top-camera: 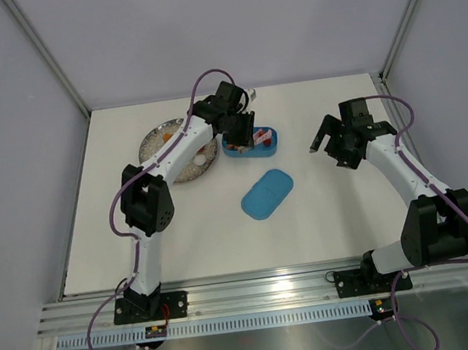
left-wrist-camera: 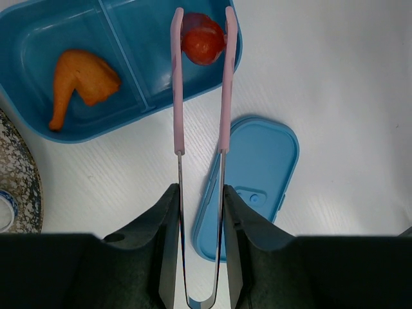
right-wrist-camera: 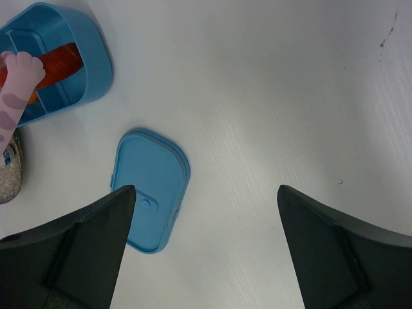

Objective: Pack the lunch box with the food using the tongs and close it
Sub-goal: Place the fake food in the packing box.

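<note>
Left end effector (left-wrist-camera: 201, 193) grasps tongs (left-wrist-camera: 222, 96) pinching a red morsel (left-wrist-camera: 203, 40) over the lunch box (left-wrist-camera: 161, 77) ahead; right end effector (right-wrist-camera: 205, 193) released, lid (right-wrist-camera: 149, 187) near its left finger.

White bench (top-camera: 334, 222) with a matte, faintly grained surface and a small dark scuff (right-wrist-camera: 388, 35) at upper right of the right wrist view. Round speckled grey plate (top-camera: 146, 143) resting at far left, partly hidden. Ribbed aluminium rail (top-camera: 266, 295) along the near edge. Slanted metal posts (top-camera: 45, 57) rising from both far corners, plain pale grey walls behind.
</note>
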`<state>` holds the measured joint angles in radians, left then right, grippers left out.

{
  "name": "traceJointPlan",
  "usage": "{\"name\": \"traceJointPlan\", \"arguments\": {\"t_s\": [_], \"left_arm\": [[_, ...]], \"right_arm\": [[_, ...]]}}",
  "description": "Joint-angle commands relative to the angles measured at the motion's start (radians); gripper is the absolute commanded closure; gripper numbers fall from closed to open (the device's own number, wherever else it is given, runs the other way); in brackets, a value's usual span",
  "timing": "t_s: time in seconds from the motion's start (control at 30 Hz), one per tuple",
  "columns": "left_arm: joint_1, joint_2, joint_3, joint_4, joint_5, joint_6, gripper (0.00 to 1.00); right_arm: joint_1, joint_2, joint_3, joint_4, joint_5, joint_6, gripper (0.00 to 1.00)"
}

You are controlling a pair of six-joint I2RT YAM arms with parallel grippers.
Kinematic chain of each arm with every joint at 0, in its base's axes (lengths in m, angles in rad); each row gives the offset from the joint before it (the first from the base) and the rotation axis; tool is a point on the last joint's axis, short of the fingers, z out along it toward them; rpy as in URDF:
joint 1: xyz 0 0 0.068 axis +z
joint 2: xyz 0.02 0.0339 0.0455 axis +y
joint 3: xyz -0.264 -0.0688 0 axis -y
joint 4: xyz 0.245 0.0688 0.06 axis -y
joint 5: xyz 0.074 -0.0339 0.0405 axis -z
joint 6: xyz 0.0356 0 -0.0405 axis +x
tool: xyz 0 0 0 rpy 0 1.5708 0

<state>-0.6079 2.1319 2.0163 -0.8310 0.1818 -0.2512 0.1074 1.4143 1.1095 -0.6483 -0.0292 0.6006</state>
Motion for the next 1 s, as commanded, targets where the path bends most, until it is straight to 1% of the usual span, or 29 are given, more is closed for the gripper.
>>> {"name": "traceJointPlan", "arguments": {"t_s": [0.0,0.17,0.4,0.57,0.73,0.97], "left_arm": [[0.0,-0.067,0.048,0.021,0.002,0.016,0.74],[0.0,-0.058,0.047,0.017,0.001,0.017,0.71],[0.0,-0.04,0.036,0.01,-0.01,0.016,0.71],[0.0,-0.035,0.029,-0.011,-0.044,0.033,0.72],[0.0,-0.033,-0.011,-0.019,-0.048,0.046,0.77],[0.0,-0.026,-0.059,-0.019,-0.039,0.056,0.78]], "right_arm": [[0.0,-0.026,0.0,0.022,-0.025,0.008,0.0],[0.002,-0.031,0.003,0.021,-0.026,0.008,0.0],[0.0,-0.032,0.004,0.021,-0.029,0.007,0.01],[0.0,-0.031,0.004,0.022,-0.031,0.007,0.0],[0.0,-0.032,0.006,0.024,-0.032,0.007,0.0],[0.0,-0.029,0.0,0.026,-0.035,0.008,0.0]]}}
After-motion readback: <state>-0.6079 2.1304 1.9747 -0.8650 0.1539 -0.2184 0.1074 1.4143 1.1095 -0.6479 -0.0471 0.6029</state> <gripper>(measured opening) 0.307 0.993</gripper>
